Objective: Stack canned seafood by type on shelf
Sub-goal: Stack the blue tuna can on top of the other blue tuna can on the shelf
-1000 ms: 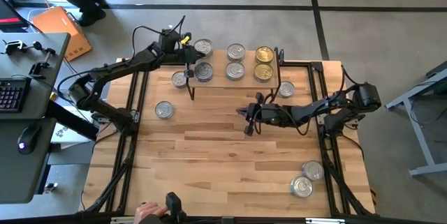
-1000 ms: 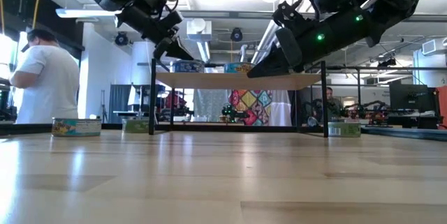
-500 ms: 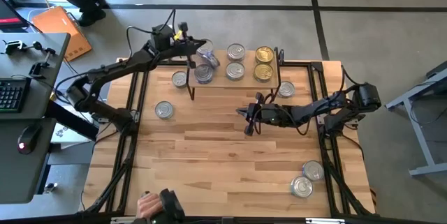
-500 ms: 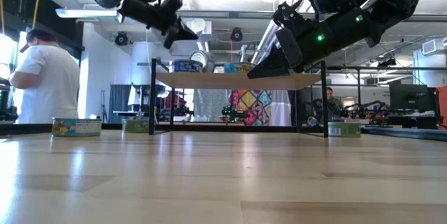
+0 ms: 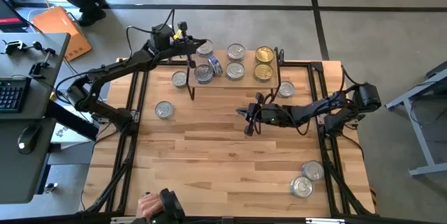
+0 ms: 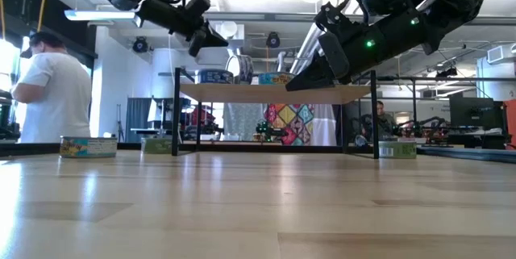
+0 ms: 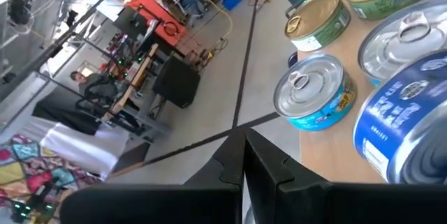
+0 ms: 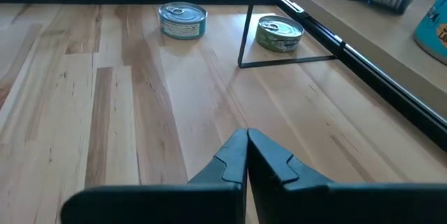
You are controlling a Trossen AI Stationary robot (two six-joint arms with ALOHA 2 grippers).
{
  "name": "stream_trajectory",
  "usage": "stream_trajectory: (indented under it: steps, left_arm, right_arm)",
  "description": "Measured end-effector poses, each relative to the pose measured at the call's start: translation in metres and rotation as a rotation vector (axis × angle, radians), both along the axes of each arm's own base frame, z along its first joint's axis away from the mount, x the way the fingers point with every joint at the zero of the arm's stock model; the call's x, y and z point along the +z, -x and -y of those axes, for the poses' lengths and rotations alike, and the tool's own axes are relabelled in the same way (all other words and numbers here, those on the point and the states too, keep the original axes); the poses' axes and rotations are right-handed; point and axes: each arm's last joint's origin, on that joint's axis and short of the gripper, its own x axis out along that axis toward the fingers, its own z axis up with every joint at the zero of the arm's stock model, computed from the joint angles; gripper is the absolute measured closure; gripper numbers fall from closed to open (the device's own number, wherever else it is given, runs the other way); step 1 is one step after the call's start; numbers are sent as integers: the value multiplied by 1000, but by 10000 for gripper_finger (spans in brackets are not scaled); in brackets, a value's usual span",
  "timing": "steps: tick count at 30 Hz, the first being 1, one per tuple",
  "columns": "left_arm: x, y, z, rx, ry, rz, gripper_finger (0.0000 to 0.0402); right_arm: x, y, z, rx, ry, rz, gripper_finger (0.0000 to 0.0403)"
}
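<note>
The small light-wood shelf (image 5: 234, 77) on thin black metal legs carries flat round tins: silver-lidded ones (image 5: 236, 51), two gold-lidded (image 5: 264, 55), and one blue-labelled tin (image 5: 211, 61) tipped on edge. The left gripper (image 5: 190, 43) hovers beside that tilted tin, fingers closed on nothing. The right gripper (image 5: 246, 112), fingers pressed together and empty, hangs over the plank tabletop (image 5: 223, 154), where more tins (image 5: 164, 109) lie.

Pretty bright and even overall, lit from ceiling fixtures that are blown out in the low view above the left claw (image 6: 211, 39). Soft glare is thrown across the wooden surface (image 6: 258, 202) below it. The tin (image 7: 401, 137) right beside that claw is fairly sharp in the wrist shot.
</note>
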Motion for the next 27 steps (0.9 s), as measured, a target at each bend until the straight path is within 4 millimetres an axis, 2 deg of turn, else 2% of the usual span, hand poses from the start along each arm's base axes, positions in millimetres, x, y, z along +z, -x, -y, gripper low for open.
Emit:
stream_trajectory:
  steps: [5,8,12,15,18,21,24,27]
  left_arm:
    - [0,0,0,5,26,11,401]
    - [-1,-3,3,-5,27,-1,401]
    - [-1,-9,10,-21,12,-7,401]
    - [0,-14,16,-7,-22,-30,402]
    - [-1,-18,22,39,-52,-55,402]
    - [-1,-21,25,109,-76,-81,402]
    - [-4,-21,26,138,-73,-125,402]
    - [-11,-19,27,133,-39,-187,402]
  right_arm:
    - [2,-1,0,1,2,29,398]
    - [10,-4,0,11,31,91,379]
    - [31,-16,4,24,145,144,317]
    - [56,-30,12,12,233,170,255]
    - [83,-43,26,-12,300,143,189]
    - [103,-55,49,-74,290,111,133]
    - [111,-70,75,-130,244,80,97]
    - [111,-86,97,-161,192,46,81]
